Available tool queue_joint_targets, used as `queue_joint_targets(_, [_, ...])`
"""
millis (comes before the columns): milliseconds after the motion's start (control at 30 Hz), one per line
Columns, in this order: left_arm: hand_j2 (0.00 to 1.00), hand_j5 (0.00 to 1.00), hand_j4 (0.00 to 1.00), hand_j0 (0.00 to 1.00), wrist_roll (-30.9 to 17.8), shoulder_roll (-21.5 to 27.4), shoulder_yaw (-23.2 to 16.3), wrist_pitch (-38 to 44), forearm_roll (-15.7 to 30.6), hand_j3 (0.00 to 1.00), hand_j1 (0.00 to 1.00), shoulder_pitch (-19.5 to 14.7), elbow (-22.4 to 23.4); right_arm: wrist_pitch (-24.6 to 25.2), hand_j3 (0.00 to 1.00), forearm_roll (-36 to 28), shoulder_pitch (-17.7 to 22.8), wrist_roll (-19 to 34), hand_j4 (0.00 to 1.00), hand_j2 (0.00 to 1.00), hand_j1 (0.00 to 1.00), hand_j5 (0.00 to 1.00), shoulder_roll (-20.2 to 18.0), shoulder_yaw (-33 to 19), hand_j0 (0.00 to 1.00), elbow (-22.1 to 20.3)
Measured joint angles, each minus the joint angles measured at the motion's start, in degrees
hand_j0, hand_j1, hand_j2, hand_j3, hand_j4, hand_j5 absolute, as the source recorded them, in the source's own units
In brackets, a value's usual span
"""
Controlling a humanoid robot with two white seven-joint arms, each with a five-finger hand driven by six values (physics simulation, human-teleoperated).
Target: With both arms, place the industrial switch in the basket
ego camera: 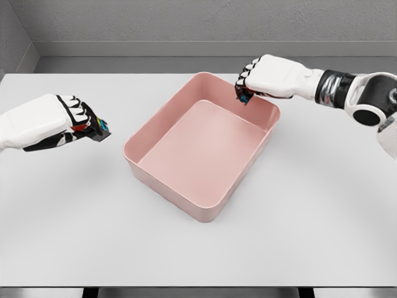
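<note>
A pink rectangular basket [162, 180] stands open in the middle of the white table [322, 217], and nothing lies inside it. My left hand [87, 124] hovers to the left of the basket, apart from it. Its fingers are curled on a small dark industrial switch [100, 131] with red and blue parts. My right hand [249, 84] is over the basket's far right corner, shut on a second small dark switch [243, 97] with a blue spot. That piece hangs just above the rim. Both objects are largely hidden by the fingers.
The grey wall [186, 25] and a floor strip run behind the table's far edge. The table's front edge lies near the bottom of the view. Bare tabletop surrounds the basket on every side.
</note>
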Motion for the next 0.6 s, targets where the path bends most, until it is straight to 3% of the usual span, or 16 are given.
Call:
queue_joint_targets(233, [0.53,0.53,0.53,0.53,-0.1,-1.4,-1.9,0.0,-0.1,0.53,0.53,-3.3,-0.6,0.1,0.49,-0.1,0.0,-0.1,0.49,0.49,0.49,0.49,0.0,2.9,0.49,-3.0])
queue_joint_targets(367, [0.53,0.53,0.53,0.53,-0.1,-1.8,-2.7,0.0,-0.1,0.53,0.53,-3.6,-1.1,0.0,0.52,-0.1,0.1,-0.1,0.52,0.52,0.52,0.52,-0.1,4.1,0.52,-4.2])
queue_joint_targets(433, [0.53,0.53,0.53,0.53,-0.1,-2.0,-3.0,0.0,-0.1,0.53,0.53,-4.3,-1.4,0.0,0.77,-0.1,0.1,-0.1,0.77,0.77,0.77,0.77,-0.2,4.4,0.77,-4.5])
queue_joint_targets(500, [0.53,0.53,0.53,0.53,-0.1,-2.1,-3.2,0.0,-0.1,0.53,0.53,-4.5,-1.7,0.1,0.96,-0.1,0.0,-0.2,0.96,0.96,0.96,0.96,-0.2,4.5,0.96,-4.6])
queue_joint_targets(600, [0.53,0.53,0.53,0.53,-0.1,-2.7,-4.0,0.0,0.0,0.53,0.53,-6.9,-2.0,0.4,1.00,-0.1,0.0,-0.5,1.00,1.00,1.00,1.00,-0.3,4.5,1.00,-4.7])
